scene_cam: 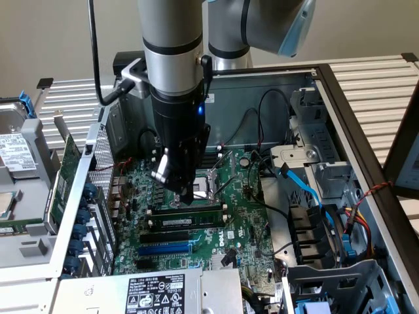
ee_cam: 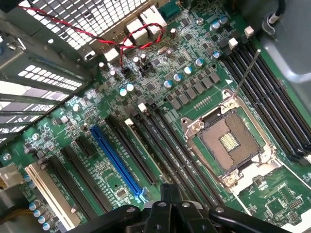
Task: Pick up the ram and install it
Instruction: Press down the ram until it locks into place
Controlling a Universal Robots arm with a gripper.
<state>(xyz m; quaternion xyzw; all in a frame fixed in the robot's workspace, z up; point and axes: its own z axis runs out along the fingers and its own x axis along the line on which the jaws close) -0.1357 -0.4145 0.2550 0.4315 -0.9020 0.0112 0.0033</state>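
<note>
PC case (scene_cam: 340, 98) open; ram (scene_cam: 186, 212) seated just below end effector (scene_cam: 186, 193).

You'll find the ram (scene_cam: 188, 217) seated on the motherboard (scene_cam: 245, 222), just in front of the CPU socket (scene_cam: 213, 184) (the gripper (scene_cam: 185, 194) hangs between them).

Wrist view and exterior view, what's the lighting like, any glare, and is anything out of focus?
Wrist view: the motherboard is sharp and evenly lit, daylight glares white through the perforated chassis panel, and the gripper is a dark, soft silhouette. Exterior view: soft light overall, the case interior is shaded beneath the arm, a blue light glows on the wrist, and the ram sits in dim shadow.
</note>
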